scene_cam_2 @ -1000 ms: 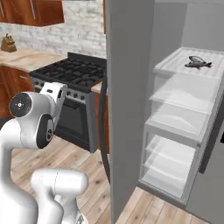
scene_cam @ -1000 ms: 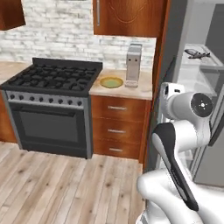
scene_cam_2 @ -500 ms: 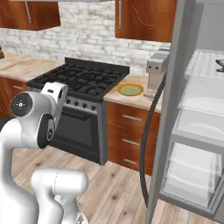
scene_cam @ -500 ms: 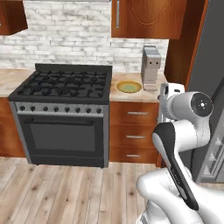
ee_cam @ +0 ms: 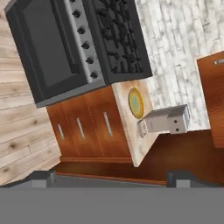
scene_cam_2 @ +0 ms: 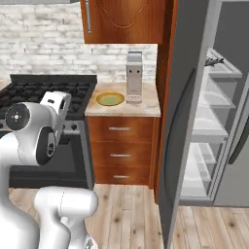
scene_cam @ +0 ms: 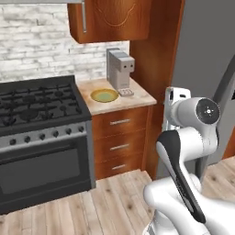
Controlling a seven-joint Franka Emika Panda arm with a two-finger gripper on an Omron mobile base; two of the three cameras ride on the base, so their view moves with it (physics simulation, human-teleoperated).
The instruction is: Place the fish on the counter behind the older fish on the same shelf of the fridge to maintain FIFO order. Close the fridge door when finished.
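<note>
The beige counter [scene_cam: 137, 97] [scene_cam_2: 141, 108] [ee_cam: 131, 140] carries a yellow-green plate [scene_cam: 104, 95] [scene_cam_2: 110, 98] [ee_cam: 135, 103]; the fish does not lie on it. The fridge [scene_cam_2: 214, 121] stands open, and the older fish [scene_cam_2: 212, 60] lies small and dark on an upper shelf. Its grey fridge door [scene_cam_2: 187, 87] [scene_cam: 204, 46] juts out toward me between counter and shelves. My gripper [ee_cam: 113, 178] is open and empty, held well back from the counter and looking at the drawers. The hand [scene_cam: 176, 98] [scene_cam_2: 56, 104] sits folded close to the arm.
A black gas stove [scene_cam: 36, 110] [scene_cam_2: 44, 90] [ee_cam: 92, 39] stands left of the counter. A grey coffee machine [scene_cam: 120, 69] [scene_cam_2: 134, 77] [ee_cam: 166, 120] stands at the counter's back, beside the plate. Wooden wall cabinets [scene_cam: 110, 18] hang above. Plank floor [scene_cam: 110, 202] lies in front of the drawers.
The whole picture has shifted: the base has moved, so the counter and drawers now look nearer and the stove sits further left. The jaws have stayed open.
</note>
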